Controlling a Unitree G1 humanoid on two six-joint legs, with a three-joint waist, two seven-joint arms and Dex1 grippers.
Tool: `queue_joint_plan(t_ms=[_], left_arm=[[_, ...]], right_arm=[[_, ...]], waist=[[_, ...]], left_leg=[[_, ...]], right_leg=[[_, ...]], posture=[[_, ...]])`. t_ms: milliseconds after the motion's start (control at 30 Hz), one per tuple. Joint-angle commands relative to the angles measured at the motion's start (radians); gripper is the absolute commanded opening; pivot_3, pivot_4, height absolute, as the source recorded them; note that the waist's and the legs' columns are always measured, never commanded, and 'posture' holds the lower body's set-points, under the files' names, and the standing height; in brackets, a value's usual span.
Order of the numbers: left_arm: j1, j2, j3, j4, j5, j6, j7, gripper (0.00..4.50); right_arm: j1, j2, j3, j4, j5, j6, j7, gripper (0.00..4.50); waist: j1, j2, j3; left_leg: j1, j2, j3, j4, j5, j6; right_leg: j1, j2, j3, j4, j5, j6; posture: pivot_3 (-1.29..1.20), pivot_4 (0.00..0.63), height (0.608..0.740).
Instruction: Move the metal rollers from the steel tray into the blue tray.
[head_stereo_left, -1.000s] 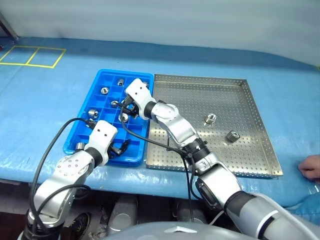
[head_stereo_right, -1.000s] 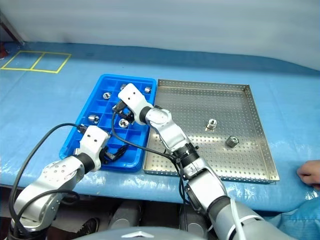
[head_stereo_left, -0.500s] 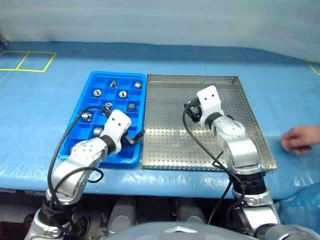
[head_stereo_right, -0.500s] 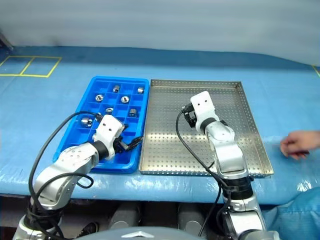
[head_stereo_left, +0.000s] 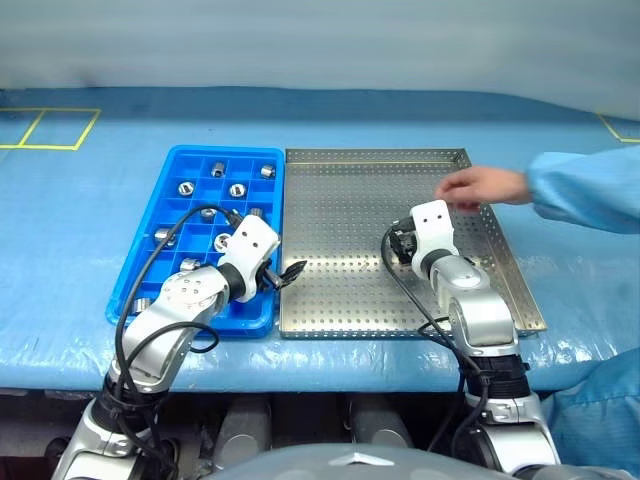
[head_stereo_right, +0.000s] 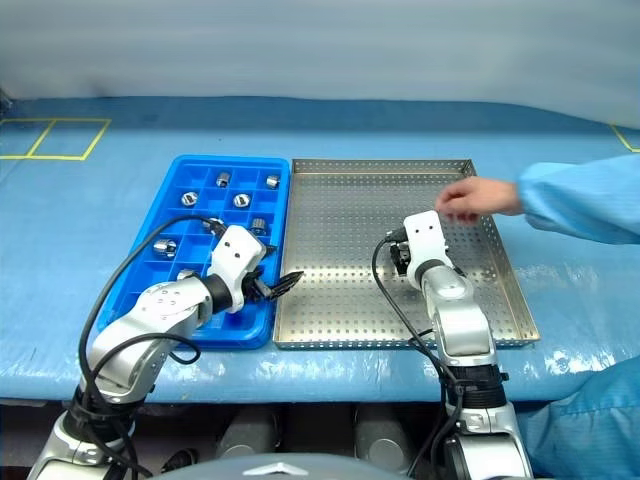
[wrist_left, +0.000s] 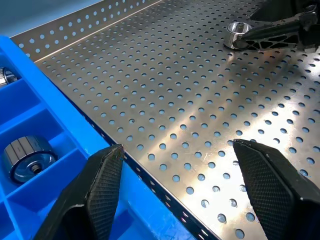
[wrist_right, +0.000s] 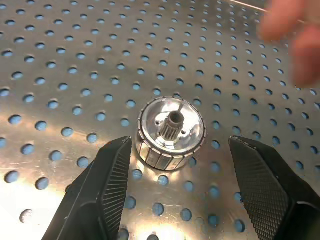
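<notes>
The steel tray (head_stereo_left: 340, 200) lies right of the blue tray (head_stereo_left: 152, 215), which holds several metal rollers (head_stereo_left: 238, 190) in its compartments. One roller (wrist_right: 171, 132) stands upright on the perforated floor between the fingers of my right gripper (wrist_right: 181, 150), which is open and touches neither side of it. My right gripper (head_stereo_left: 400, 244) sits low over the right half of the steel tray. My left gripper (head_stereo_left: 287, 271) hangs open and empty over the seam between the two trays. In the left wrist view, the left gripper (wrist_left: 177, 150) looks across the floor at that roller (wrist_left: 237, 33).
A person's hand (head_stereo_left: 480, 185) in a light blue sleeve (head_stereo_left: 585, 190) reaches over the steel tray's far right part, just beyond my right gripper; its blurred fingertips (wrist_right: 295, 40) show near the roller. Blue sheeting (head_stereo_left: 90, 170) covers the table, and yellow tape squares (head_stereo_left: 40, 128) mark its far left.
My right arm swung from over the blue tray to the right and sank around a roller in the steel tray. A person's hand reached in. My left gripper edged right. The camera turned.
</notes>
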Motion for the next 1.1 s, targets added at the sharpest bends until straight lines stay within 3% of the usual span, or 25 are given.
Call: queue_joint_plan(t_ms=[33,1100], left_arm=[[0.004,-0.002,0.006,-0.032,0.002,-0.013,0.002,3.82],[0.024,0.047,0.079,-0.039,0.01,-0.011,0.016,3.82]], right_arm=[[-0.008,-0.003,-0.024,-0.011,0.006,-0.039,-0.017,3.27],[-0.022,-0.002,0.014,-0.064,0.048,-0.015,0.022,3.27]], waist=[[0.0,0.0,0.0],[0.005,0.0,0.0]], left_leg=[[0.0,0.0,0.0,0.0,0.0,0.0],[0.0,0.0,0.0,0.0,0.0,0.0]], right_leg=[[0.0,0.0,0.0,0.0,0.0,0.0],[0.0,0.0,0.0,0.0,0.0,0.0]], posture=[[0.05,0.15,0.74],[0.07,0.15,0.74]])
